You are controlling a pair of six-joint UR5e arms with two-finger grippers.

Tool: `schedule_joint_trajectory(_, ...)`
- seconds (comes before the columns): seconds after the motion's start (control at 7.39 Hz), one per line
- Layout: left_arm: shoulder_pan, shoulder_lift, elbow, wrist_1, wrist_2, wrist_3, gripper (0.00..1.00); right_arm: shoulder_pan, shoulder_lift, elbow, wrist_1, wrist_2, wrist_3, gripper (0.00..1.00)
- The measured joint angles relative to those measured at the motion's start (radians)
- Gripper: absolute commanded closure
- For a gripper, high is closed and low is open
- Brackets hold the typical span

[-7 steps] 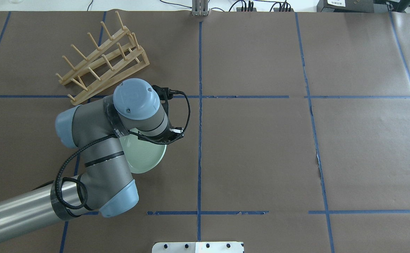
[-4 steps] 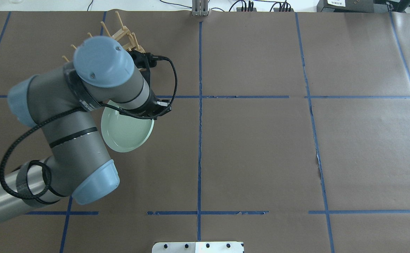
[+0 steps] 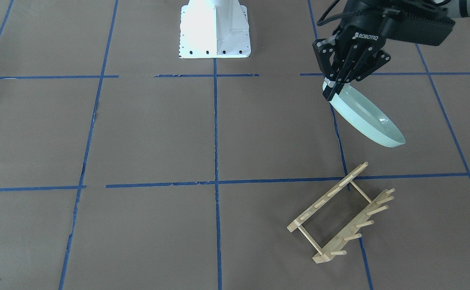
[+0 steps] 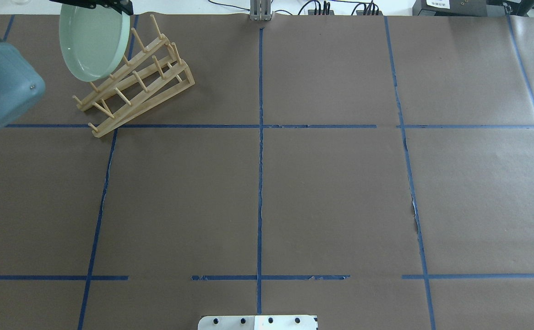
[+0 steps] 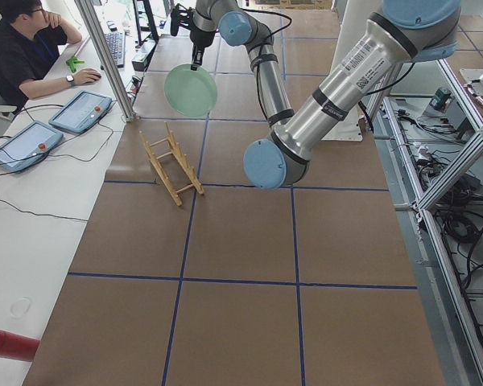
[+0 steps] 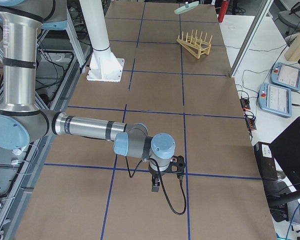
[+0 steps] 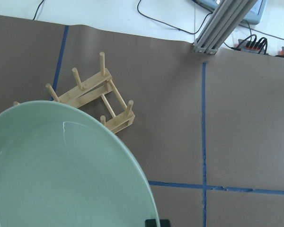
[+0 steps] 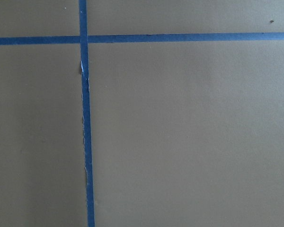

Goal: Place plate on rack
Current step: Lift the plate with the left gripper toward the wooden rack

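The left arm [image 4: 1, 87] is reaching in high at the left edge of the overhead view. The left fingers [image 3: 334, 83] are closing narrowly on one spot of the rim of the plate [image 4: 90, 46]. The plate is hanging in the air over the worktop [image 4: 294, 192], near the rack [image 4: 134, 87] and touching no part of it.

The likeliest trouble is starting at that single pinch. With all its weight below the grip, the plate is probably free to swing or creep between the fingers during the descent. Just to the right, the pegs [image 4: 138, 40] are standing close together. If the lower rim is coming down on a peg tip instead of into a gap, it is likely to shove or tip the light rack. Releasing before the rim is seated between two pegs is risking a plate that rolls or falls flat.

The plate is round, so it is offering no long axis of its own. It is tilting steeply, with the gripped edge uppermost and the hollow face turning up and toward the robot's left. The rack's long axis is running along its rails [image 4: 148, 103], diagonally from near-left to far-right in the overhead view. I judge that the plate's face is needing to sit square across those rails before it is lowered.

Far to the right, the right fingers [image 6: 155, 188] are pointing down well above bare worktop. Whether they are spread or closed cannot be told.
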Motion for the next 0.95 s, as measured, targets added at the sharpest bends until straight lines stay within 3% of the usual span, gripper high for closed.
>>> schedule_joint_trajectory(0.27, -0.041, 0.093, 0.043, -0.339, -0.021, -0.180, 1.00, 0.000, 0.000, 0.000, 0.000, 0.000, 0.000, 0.00)
schedule_joint_trajectory(0.68, -0.056, 0.185, 0.187, -0.847, -0.017, -0.490, 1.00, 0.001, 0.000, 0.000, 0.000, 0.000, 0.000, 0.00)
schedule_joint_trajectory(0.95, -0.053, 0.204, 0.321, -1.154, 0.049, -0.648, 1.00, 0.000, 0.000, 0.000, 0.000, 0.000, -0.001, 0.00)
